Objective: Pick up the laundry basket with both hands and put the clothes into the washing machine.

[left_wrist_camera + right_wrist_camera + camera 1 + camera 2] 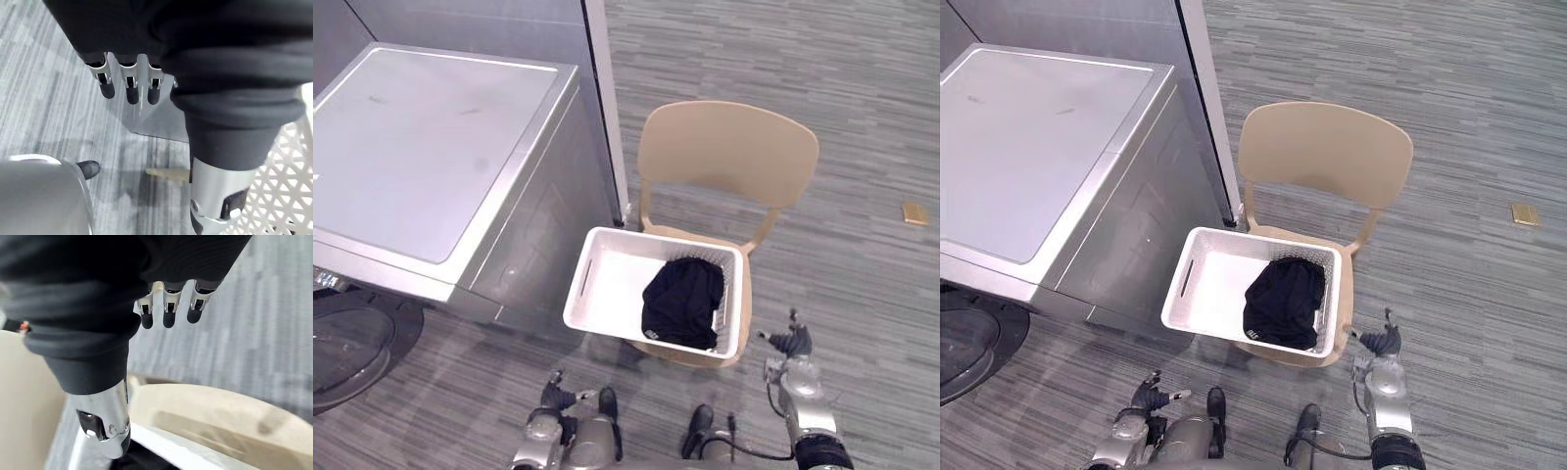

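Note:
A white laundry basket (607,284) rests on the seat of a beige chair (724,147). Black clothes (683,299) lie bunched in the basket's right half. To the left stands the grey washing machine (421,147), its round front door (352,343) swung open at floor level. My left hand (556,397) hangs low, in front of and left of the basket, apart from it, fingers (127,88) straight and holding nothing. My right hand (793,343) hovers just right of the basket's near right corner, fingers (166,313) straight, also holding nothing.
A grey partition panel (509,29) rises behind the washer and ends beside the chair. A small tan object (915,212) lies on the striped grey floor at the far right. Open floor spreads in front of the chair and to its right.

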Available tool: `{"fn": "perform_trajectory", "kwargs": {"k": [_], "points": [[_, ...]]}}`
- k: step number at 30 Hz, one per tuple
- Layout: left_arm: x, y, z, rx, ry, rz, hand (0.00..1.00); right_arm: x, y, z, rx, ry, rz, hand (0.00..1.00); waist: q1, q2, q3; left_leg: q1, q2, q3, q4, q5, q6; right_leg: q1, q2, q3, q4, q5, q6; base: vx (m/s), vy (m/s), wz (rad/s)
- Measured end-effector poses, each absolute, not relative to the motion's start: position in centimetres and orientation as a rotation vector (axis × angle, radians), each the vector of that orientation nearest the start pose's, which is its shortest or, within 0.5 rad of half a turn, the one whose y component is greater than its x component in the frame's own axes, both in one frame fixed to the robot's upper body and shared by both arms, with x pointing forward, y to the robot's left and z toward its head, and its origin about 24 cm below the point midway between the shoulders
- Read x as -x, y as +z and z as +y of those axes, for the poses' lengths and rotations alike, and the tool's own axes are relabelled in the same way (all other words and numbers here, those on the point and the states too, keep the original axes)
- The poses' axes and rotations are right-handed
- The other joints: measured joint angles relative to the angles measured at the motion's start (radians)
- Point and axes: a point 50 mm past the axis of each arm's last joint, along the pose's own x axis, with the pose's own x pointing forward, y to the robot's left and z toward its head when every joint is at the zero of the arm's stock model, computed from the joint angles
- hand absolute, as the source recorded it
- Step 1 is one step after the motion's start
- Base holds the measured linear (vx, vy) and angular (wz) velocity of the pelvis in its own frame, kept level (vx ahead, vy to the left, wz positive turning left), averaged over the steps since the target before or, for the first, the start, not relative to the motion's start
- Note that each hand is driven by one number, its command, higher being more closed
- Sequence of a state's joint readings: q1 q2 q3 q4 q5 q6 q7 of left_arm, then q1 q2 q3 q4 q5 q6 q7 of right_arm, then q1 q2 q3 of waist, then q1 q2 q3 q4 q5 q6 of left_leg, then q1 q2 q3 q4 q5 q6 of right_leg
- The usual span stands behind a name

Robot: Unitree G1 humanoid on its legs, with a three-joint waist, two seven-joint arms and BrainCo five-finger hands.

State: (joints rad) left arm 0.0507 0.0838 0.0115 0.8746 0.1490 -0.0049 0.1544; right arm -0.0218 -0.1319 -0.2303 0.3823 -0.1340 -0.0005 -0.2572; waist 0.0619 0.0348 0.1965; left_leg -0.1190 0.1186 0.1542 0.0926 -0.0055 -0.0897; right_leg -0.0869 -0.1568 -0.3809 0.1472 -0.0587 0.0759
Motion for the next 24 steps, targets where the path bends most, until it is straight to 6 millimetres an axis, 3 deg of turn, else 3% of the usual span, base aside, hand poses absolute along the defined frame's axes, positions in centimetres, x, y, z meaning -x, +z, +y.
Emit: {"fn": "perform_trajectory", "kwargs": {"k": [2, 6, 12, 17, 20, 24], "points": [[-13.8, -13.9, 19.4, -0.284, 0.138, 0.916, 0.0, -24.0, -0.1, -24.3, 0.379, -0.405, 0.203, 0.0, 0.003, -0.008, -0.006, 0.02, 0.0, 0.0, -0.043, 0.017, 0.004, 0.008, 0.009, -0.001, -0.016, 0.01, 0.0, -0.05, 0.008, 0.01], [-13.3, -13.9, 20.3, -0.316, 0.141, 0.924, 0.0, -25.4, 1.3, -22.6, 0.556, -0.212, 0.127, 0.0, 0.004, -0.037, -0.029, 0.026, -0.003, 0.0, -0.086, 0.041, 0.005, 0.007, 0.021, 0.002, -0.048, 0.03, -0.003, -0.08, 0.021, -0.02], [-13.3, -13.7, 21.4, -0.352, 0.147, 0.915, 0.0, -29.6, 2.5, -19.7, 0.785, 0.096, 0.067, 0.0, 0.021, -0.036, -0.028, -0.058, -0.02, -0.021, -0.117, 0.089, 0.024, -0.078, 0.02, -0.007, -0.048, 0.059, -0.004, -0.14, 0.044, 0.11], [-14.5, -13.2, 21.6, -0.359, 0.151, 0.871, 0.0, -32.3, 2.7, -19.3, 0.922, 0.197, 0.111, 0.0, 0.071, -0.009, 0.038, -0.133, -0.033, -0.07, -0.119, 0.12, 0.03, -0.125, 0.013, -0.036, -0.048, 0.079, -0.006, -0.13, 0.046, 0.29], [-15.7, -12.7, 21.8, -0.358, 0.156, 0.833, 0.0, -34.3, 4.1, -19.5, 1.018, 0.199, 0.103, 0.0, 0.09, 0.013, 0.103, -0.178, -0.031, -0.103, -0.128, 0.148, 0.032, -0.159, 0.012, -0.057, -0.04, 0.087, -0.009, -0.09, 0.005, 0.25], [-17.1, -11.9, 22.0, -0.338, 0.177, 0.783, 0.0, -36.2, 6.4, -21.4, 1.125, 0.134, 0.108, 0.0, 0.104, 0.029, 0.177, -0.233, -0.037, -0.128, -0.13, 0.176, 0.039, -0.225, -0.003, -0.061, 0.011, 0.084, -0.012, -0.06, -0.002, 0.15]]}}
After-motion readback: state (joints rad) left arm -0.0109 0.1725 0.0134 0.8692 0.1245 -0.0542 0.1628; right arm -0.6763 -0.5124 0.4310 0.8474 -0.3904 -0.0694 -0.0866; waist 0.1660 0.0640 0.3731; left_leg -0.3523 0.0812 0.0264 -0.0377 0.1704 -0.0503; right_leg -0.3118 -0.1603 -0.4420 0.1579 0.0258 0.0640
